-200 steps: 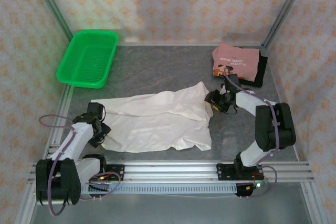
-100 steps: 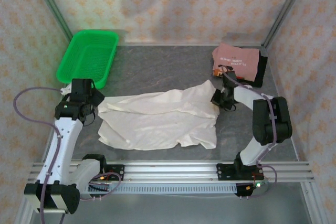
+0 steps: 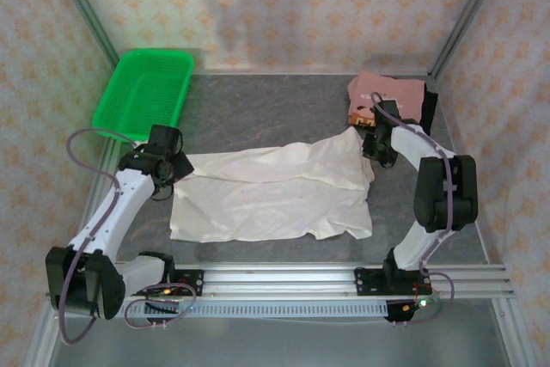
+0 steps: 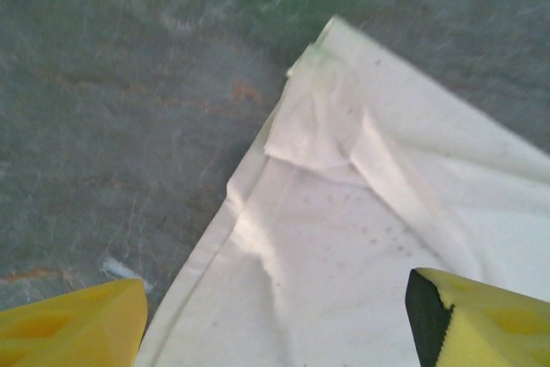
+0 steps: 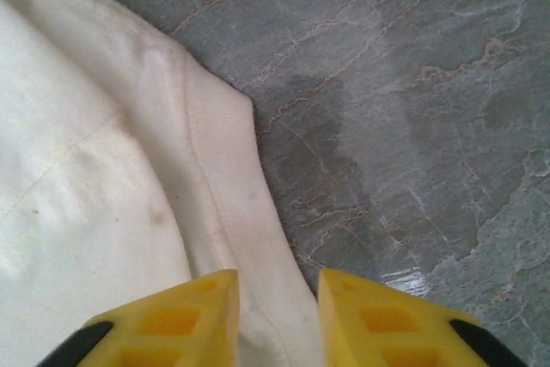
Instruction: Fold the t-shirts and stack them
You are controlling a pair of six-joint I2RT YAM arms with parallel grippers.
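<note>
Top external view: the cream-white t-shirt (image 3: 271,199) is lying spread out in the middle of the surface (image 3: 258,109). Its long axis is running left to right, roughly along the near edge, and its far right corner is tapering to a point aimed at the back right. There the pink t-shirt (image 3: 385,96) is sitting folded on the black t-shirt (image 3: 428,113). The green basket (image 3: 146,92) is resting at the back left. The left fingers (image 3: 176,165) are hovering at the shirt's far left corner. From the left wrist they are standing wide apart, gripping nothing, above that folded-over corner. The right fingers (image 3: 376,148) are poised at the pointed right corner. From the right wrist they are standing narrowly apart with the hem running between them, and I cannot tell whether they are pinching it.
</note>
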